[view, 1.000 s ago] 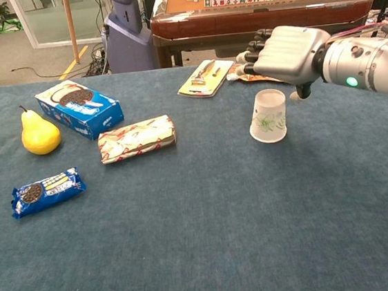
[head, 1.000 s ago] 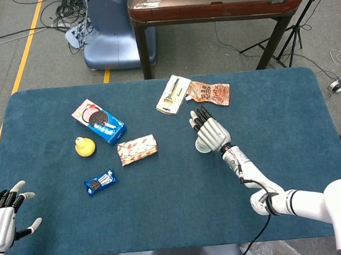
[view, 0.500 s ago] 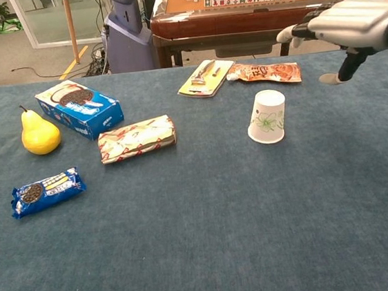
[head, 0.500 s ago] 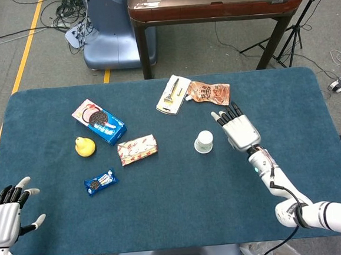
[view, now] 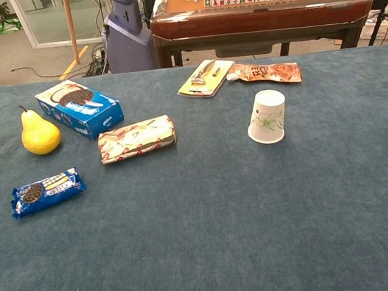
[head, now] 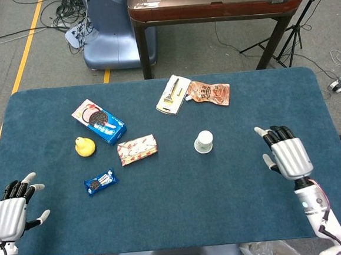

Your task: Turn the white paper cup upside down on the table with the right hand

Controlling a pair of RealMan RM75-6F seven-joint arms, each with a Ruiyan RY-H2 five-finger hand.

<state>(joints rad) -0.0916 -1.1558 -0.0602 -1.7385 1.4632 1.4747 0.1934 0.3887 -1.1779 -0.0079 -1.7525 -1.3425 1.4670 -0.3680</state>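
From the head view, the white paper cup stood upside down near the middle of the blue table, its wide rim on the cloth and its base up. The right hand hung well apart from it toward the right edge, fingers spread and holding nothing. The left hand sat at the near left corner, fingers likewise apart and empty. Left of the cup lay a red-and-white wrapped packet, a yellow pear, a boxed pack of Oreo biscuits and a small blue Oreo sleeve. Behind the cup lay a carded tool pack just beside an orange snack pouch.

From the chest view, neither hand showed. The cup rested mouth down, leaning slightly, green leaf print on its side. The pear stood upright beside the biscuit box; the wrapped packet lay between box and cup.
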